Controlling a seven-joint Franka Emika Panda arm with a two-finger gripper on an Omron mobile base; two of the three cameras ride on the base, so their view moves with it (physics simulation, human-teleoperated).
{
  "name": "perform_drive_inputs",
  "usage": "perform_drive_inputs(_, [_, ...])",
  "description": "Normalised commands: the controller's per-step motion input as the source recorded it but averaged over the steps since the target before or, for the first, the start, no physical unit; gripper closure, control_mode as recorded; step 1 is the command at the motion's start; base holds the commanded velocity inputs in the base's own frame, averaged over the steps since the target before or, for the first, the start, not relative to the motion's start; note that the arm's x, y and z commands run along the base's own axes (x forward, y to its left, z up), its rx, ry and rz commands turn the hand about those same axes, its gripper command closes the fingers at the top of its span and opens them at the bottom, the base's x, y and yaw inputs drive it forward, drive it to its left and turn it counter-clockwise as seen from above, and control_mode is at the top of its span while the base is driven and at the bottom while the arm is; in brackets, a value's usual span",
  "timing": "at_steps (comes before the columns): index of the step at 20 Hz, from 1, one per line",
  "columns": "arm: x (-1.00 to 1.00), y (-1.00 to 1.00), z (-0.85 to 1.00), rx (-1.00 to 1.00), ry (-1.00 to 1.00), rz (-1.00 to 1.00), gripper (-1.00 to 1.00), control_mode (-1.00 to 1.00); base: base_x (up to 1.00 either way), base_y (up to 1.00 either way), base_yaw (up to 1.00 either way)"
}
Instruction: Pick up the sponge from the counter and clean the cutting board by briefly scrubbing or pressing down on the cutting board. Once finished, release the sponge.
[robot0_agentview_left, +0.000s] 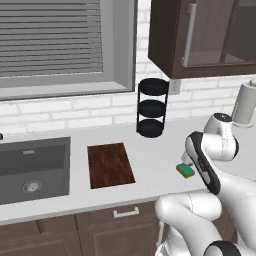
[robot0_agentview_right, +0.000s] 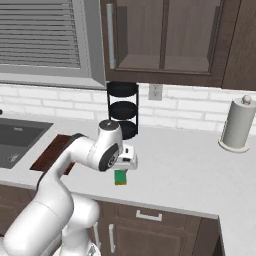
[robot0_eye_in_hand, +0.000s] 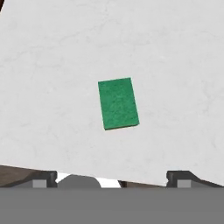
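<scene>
The sponge (robot0_eye_in_hand: 117, 103) lies flat, green side up, on the light counter (robot0_eye_in_hand: 52, 65), near its front edge. My gripper (robot0_eye_in_hand: 113, 179) hovers straight above it, open, its two fingertips (robot0_eye_in_hand: 43, 179) spread wide with nothing between them. From the right base view the gripper (robot0_agentview_right: 121, 169) hangs just over the sponge (robot0_agentview_right: 120, 177), apart from it. The sponge (robot0_agentview_left: 185, 170) sits right of the dark reddish-brown cutting board (robot0_agentview_left: 110, 165), with a stretch of bare counter (robot0_agentview_left: 155, 160) between them. The arm hides part of the cutting board (robot0_agentview_right: 50, 152) in the right base view.
A dark grey sink (robot0_agentview_left: 32, 170) is sunk into the counter left of the board. A black three-tier rack (robot0_agentview_left: 151, 107) stands at the back wall, and a paper towel roll (robot0_agentview_right: 237, 125) far right. Dark upper cabinets (robot0_agentview_right: 165, 40) hang overhead.
</scene>
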Motion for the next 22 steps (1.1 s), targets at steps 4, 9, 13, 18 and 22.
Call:
perform_drive_inputs(4, [0.25,0.0,-0.36,0.0,0.03,0.0,-1.0,-1.0,0.0,0.0,0.0])
perform_drive_inputs(9, [0.24,0.04,-0.34,0.0,0.03,0.0,-1.0,-1.0,0.0,0.0,0.0])
perform_drive_inputs(13, [0.26,0.01,-0.27,0.0,0.04,0.0,-1.0,-1.0,0.0,0.0,0.0])
perform_drive_inputs(18, [0.21,0.0,-0.26,0.0,0.01,0.0,-1.0,-1.0,0.0,0.0,0.0])
perform_drive_inputs(22, [0.19,0.0,-0.26,0.0,0.0,0.0,-1.0,-1.0,0.0,0.0,0.0])
